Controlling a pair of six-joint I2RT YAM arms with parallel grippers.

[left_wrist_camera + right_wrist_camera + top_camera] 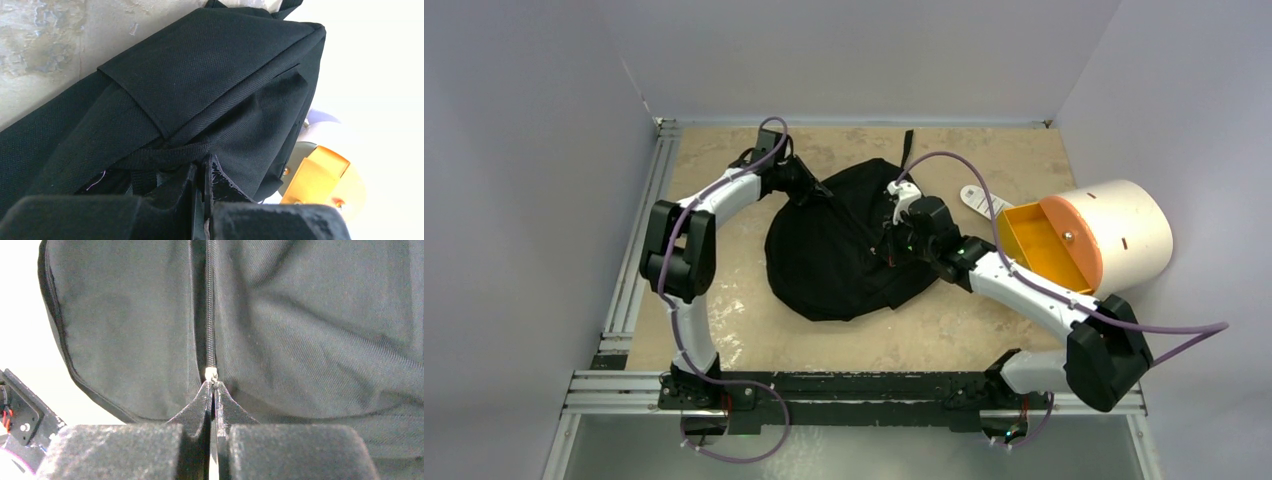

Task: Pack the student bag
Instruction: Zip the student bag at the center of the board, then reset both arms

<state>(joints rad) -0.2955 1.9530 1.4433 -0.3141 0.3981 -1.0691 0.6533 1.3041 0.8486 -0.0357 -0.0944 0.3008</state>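
The student bag (829,255), a rounded black fabric backpack, lies in the middle of the table with its top loop (906,145) pointing away. My left gripper (817,192) is at the bag's upper left edge. In the left wrist view its jaws (204,162) are shut on a black webbing strap (160,156) of the bag (210,65). My right gripper (894,243) rests on the bag's right half. In the right wrist view it (213,385) is shut on the silver zipper pull (211,374), and the closed zipper line (210,305) runs straight away from it.
A cream-and-orange cylinder (1119,232) lies on its side at the right, with an orange drawer (1032,238) pulled out toward the bag. A small white tag (981,200) lies between them. Grey walls enclose the table, and an aluminium rail (639,240) runs down the left.
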